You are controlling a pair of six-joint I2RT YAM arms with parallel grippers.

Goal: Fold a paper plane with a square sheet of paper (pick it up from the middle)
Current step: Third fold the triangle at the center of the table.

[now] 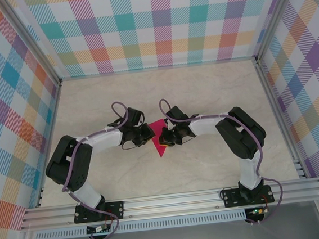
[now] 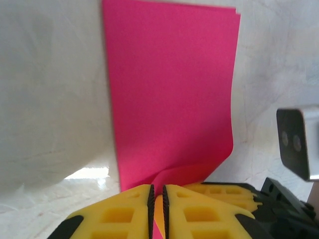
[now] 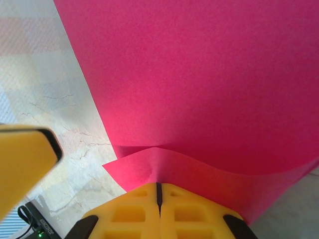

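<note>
The magenta-pink sheet of paper (image 1: 160,139) lies on the table between my two grippers, showing a triangle-like outline that points toward the near edge. My left gripper (image 1: 148,135) is closing on its left edge. In the left wrist view the paper (image 2: 169,94) runs away from the yellow fingers (image 2: 124,214), with a lifted flap between the fingers of my left gripper (image 2: 156,194). My right gripper (image 1: 167,137) is shut on the opposite edge. In the right wrist view a raised, curled fold of the paper (image 3: 199,84) enters my tightly shut right gripper (image 3: 159,191).
The marble-look tabletop (image 1: 202,93) is boxed in by checkered walls (image 1: 150,24) on three sides. An aluminium rail (image 1: 173,202) runs along the near edge. The right gripper's yellow fingers (image 2: 224,191) sit close beside the left ones.
</note>
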